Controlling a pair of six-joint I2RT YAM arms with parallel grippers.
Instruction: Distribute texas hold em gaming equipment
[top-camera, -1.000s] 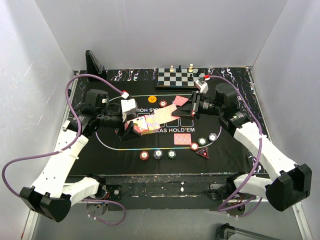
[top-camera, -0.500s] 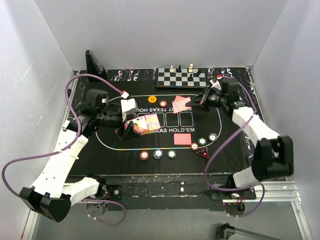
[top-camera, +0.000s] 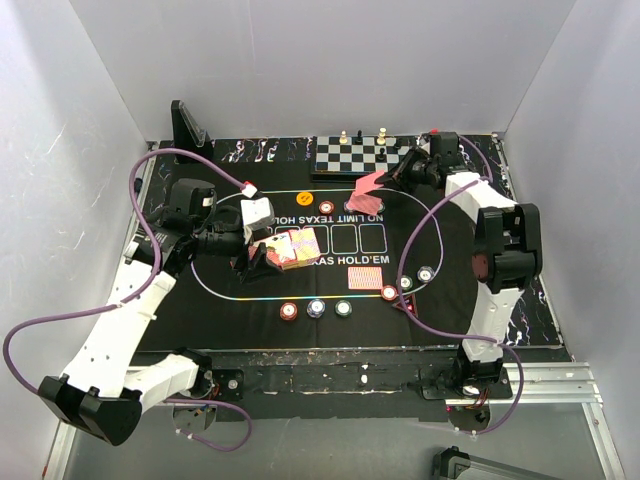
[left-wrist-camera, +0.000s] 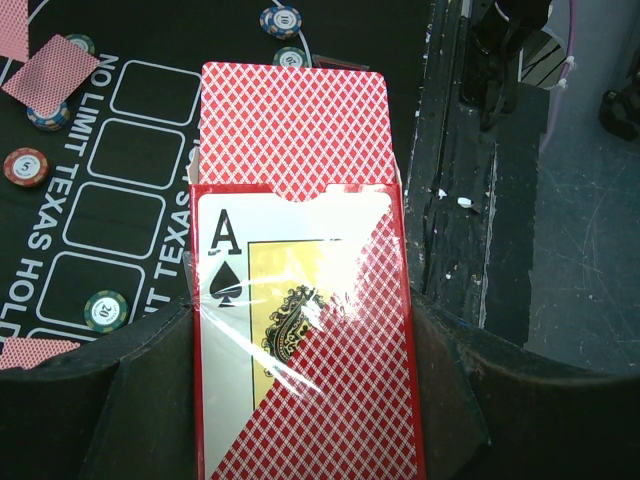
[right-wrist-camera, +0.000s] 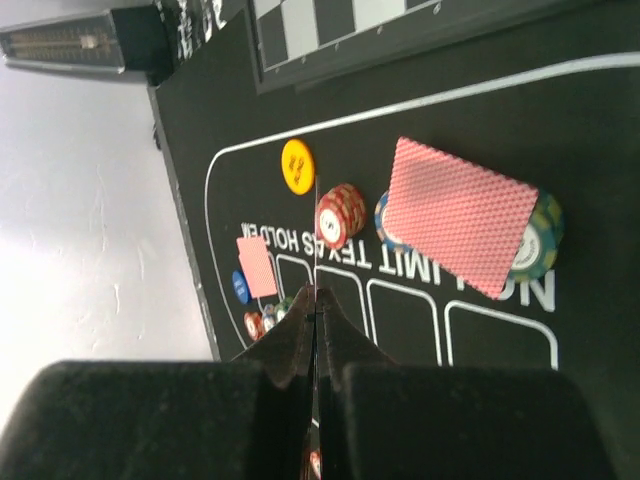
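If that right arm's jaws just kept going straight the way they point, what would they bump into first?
Probably the red chip stack or the orange chip: the jaws, shut on a playing card, aim between them. Height above the mat is unclear, so they might pass over both.

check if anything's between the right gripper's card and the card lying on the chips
Nothing visible. Only bare mat lies between the right gripper, pinching the held card edge-on, and the dealt card on the chips; the red chip stack stands aside.
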